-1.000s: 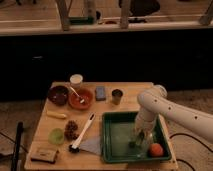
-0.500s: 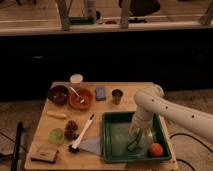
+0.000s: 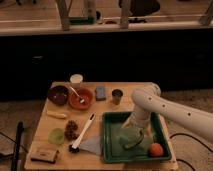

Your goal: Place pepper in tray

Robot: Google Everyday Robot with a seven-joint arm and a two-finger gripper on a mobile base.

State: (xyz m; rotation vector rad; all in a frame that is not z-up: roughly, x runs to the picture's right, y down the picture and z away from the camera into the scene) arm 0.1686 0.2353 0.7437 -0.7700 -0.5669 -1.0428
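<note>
The dark green tray sits at the front right of the wooden table. My gripper hangs down inside it from the white arm, which comes in from the right. A slender, curved dark green pepper shows on the tray floor just below the gripper. I cannot tell whether the gripper touches it. An orange round fruit lies in the tray's front right corner.
To the left of the tray are an orange bowl with a spoon, a dark bowl, a white cup, a metal cup, a pale yellow item, a brush and a grey cloth.
The gripper has moved a little to the left inside the tray. The pepper has tipped over onto the tray floor. Nothing else on the table has moved.
</note>
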